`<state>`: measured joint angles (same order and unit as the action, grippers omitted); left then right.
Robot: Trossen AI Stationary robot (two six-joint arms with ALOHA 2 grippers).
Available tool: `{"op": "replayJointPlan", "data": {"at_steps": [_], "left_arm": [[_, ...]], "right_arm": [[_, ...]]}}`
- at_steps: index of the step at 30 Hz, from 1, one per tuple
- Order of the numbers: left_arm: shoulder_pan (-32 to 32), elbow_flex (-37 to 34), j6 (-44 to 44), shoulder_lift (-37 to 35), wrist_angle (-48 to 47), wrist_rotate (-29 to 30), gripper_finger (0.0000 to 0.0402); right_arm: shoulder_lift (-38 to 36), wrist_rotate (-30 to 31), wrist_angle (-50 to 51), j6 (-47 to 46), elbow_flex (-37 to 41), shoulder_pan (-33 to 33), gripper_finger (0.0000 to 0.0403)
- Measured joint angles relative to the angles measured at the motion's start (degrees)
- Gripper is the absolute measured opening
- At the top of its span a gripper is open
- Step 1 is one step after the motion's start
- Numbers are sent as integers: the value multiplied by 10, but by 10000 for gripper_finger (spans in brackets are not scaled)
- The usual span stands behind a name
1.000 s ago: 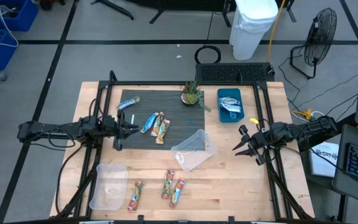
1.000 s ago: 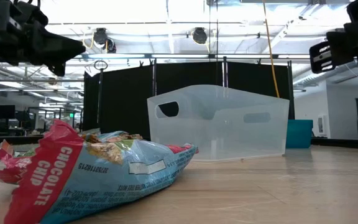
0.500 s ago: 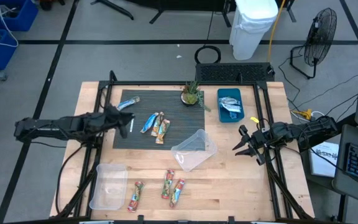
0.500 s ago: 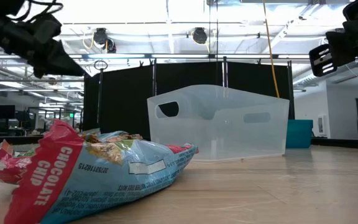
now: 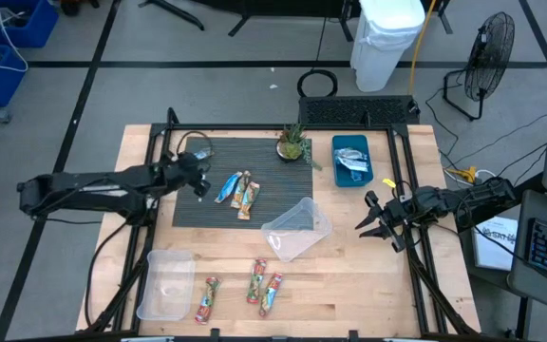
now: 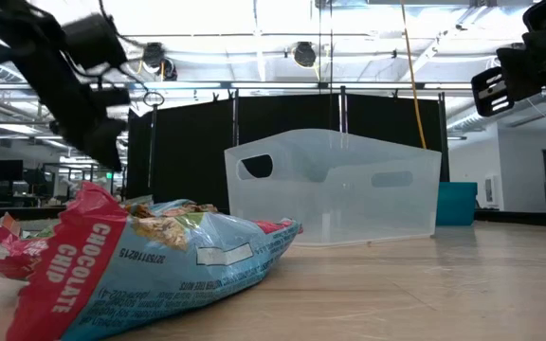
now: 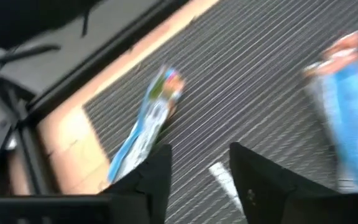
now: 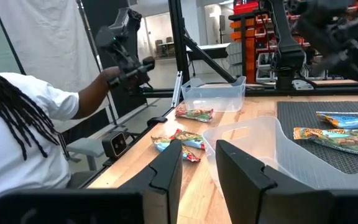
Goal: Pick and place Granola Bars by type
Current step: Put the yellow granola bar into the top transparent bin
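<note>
Wood table, ribbed black mat centre. Left gripper over mat, fingers apart, empty, lining up on blue bar near mat's edge. More bars mid-mat, three near clear bin. Right gripper parked at table's side, part-open, empty.

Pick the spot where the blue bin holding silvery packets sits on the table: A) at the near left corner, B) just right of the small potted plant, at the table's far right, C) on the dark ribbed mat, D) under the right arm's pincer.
B: in the overhead view the blue bin sits just right of the potted plant, off the dark mat, with silvery packets inside.
</note>
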<state>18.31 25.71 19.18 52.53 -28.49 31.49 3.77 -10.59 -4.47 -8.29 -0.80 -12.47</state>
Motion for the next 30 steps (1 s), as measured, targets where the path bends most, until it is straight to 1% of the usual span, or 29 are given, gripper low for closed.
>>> {"op": "replayJointPlan", "data": {"at_steps": [3, 6, 11, 17, 23, 28, 30], "left_arm": [[34, 0, -15, 43, 1, -6, 201], [69, 0, -44, 76, 17, -15, 216], [135, 0, -87, 114, 41, -52, 218], [203, 0, -136, 141, 86, -62, 218], [260, 0, -159, 168, 115, -122, 218], [288, 0, -162, 206, 131, -124, 218], [284, 0, -165, 214, 134, -110, 218]], "right_arm": [[0, 0, 0, 0, 0, 0, 89], [0, 0, 0, 0, 0, 0, 89], [0, 0, 0, 0, 0, 0, 89], [0, 0, 0, 0, 0, 0, 89], [0, 0, 0, 0, 0, 0, 89], [0, 0, 0, 0, 0, 0, 89], [0, 0, 0, 0, 0, 0, 89]]}}
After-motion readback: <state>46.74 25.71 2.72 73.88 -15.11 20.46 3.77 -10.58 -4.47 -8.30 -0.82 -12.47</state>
